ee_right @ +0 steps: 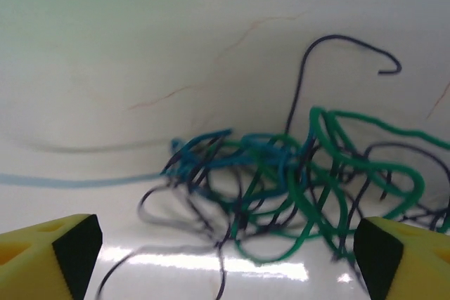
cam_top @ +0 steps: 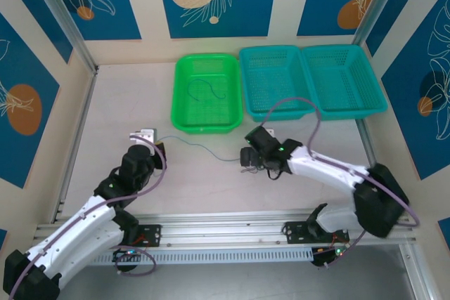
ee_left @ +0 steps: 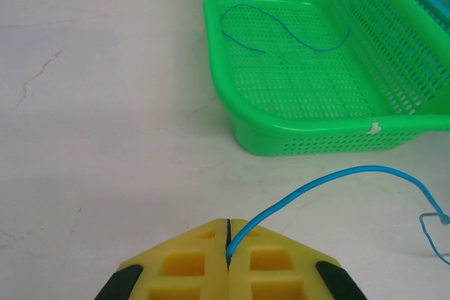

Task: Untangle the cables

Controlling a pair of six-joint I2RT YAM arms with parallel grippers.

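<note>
Jaws first: my left gripper (ee_left: 227,247) is pinched shut on one blue strand (ee_left: 330,177) stretching toward the tangle of cables (ee_right: 281,173) on the table (ee_left: 105,138). My right gripper (ee_right: 228,249) hangs wide open over that clump. A second blue strand (ee_left: 281,29) lies in the green basket (ee_left: 302,142). From above, two teal baskets (cam_top: 274,82) sit beside it.

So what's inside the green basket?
One thin blue cable, lying loose and curvy on the bottom of the green basket. Nothing else shows inside, and nothing covers the bottom.
</note>
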